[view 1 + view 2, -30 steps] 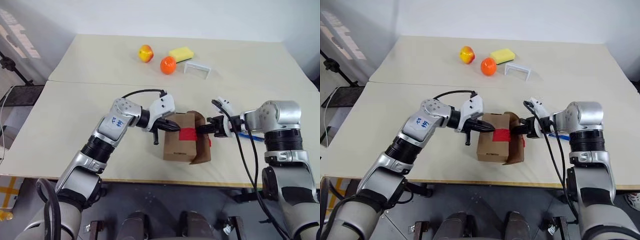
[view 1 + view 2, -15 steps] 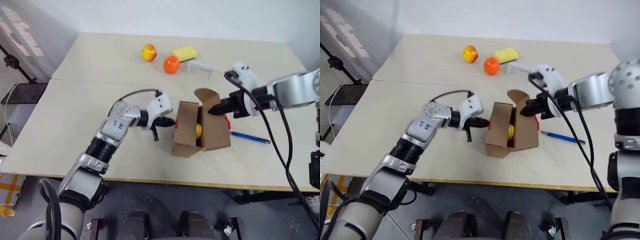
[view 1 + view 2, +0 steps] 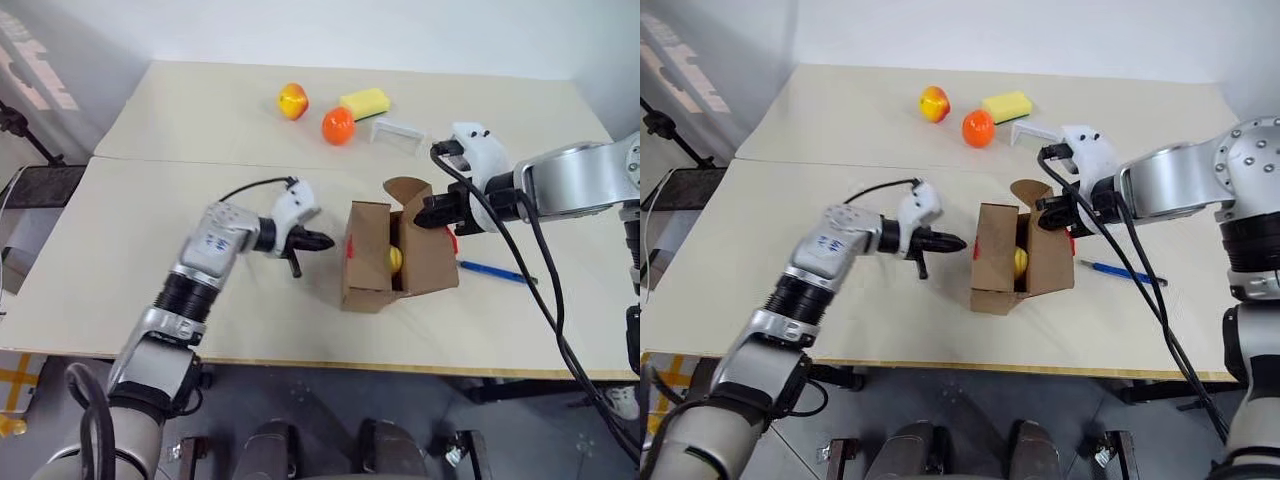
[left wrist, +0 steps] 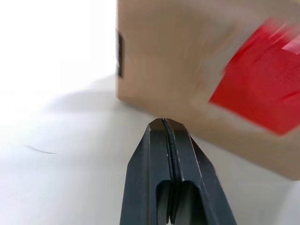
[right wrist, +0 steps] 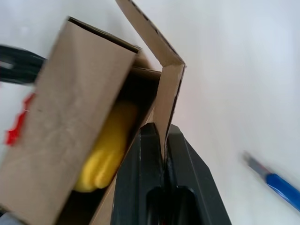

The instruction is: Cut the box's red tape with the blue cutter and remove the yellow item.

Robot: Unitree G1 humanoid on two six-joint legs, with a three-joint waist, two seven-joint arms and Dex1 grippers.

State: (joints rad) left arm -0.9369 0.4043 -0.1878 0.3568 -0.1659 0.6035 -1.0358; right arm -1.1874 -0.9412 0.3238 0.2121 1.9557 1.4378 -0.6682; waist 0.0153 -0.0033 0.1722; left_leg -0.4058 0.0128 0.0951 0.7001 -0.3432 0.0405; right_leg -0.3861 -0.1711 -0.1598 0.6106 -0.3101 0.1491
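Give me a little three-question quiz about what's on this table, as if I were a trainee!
1. True or false: the right gripper is pinching a flap of the box.
2. Where does the blue cutter lie?
3. What shows inside the box: A) orange fruit, B) yellow item, C) sponge?

Key: 1 true. 2 On the table, beside the box on the right gripper's side, held by nothing. 3 B.

I see a plain brown box [image 3: 372, 255] on my cream table [image 3: 150, 200], a bright red tape [image 4: 262, 89] patch on its side and a yellow item [image 3: 396, 260] inside. Right of the box lies the blue cutter [image 3: 497, 272]. Behind the box: a yellow-red fruit [image 3: 292, 100], an orange fruit [image 3: 338, 125], a yellow sponge [image 3: 364, 102].
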